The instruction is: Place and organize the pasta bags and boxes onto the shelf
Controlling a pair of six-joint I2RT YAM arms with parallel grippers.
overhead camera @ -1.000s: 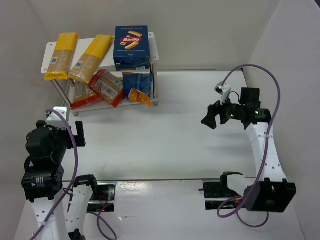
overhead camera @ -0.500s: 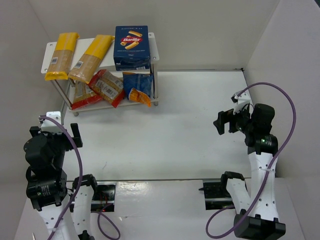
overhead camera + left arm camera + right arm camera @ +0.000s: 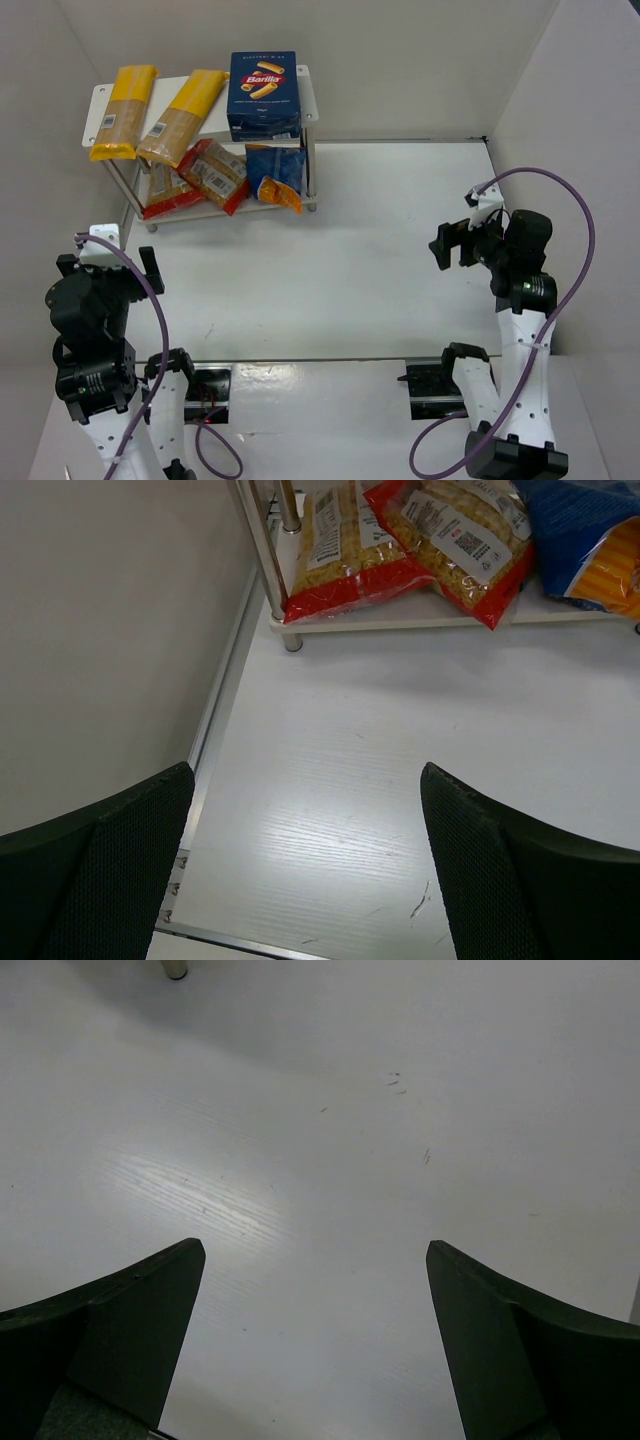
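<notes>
On the shelf (image 3: 311, 98) top board, dark blue Barilla box (image 3: 263, 95) beside two yellow spaghetti bags (image 3: 183, 115); on the lower board, red-orange bags (image 3: 213, 175) and blue bag (image 3: 275, 172); at near left, left gripper (image 3: 108, 270) high on a folded arm, spread wide, empty, facing the shelf; at right, right gripper (image 3: 455, 243) likewise wide and empty, tilted down over the table (image 3: 330, 270).

Table (image 3: 330, 270): white, faint wood grain, matte, one soft patch of glare.
Scuff marks (image 3: 397, 1080): few, small, dark, on the table surface.
Back wall (image 3: 420, 70), left wall (image 3: 35, 170), right wall (image 3: 580, 110): plain white panels enclosing the table.
Metal strip (image 3: 222, 695): silver, running along the foot of the left wall.
</notes>
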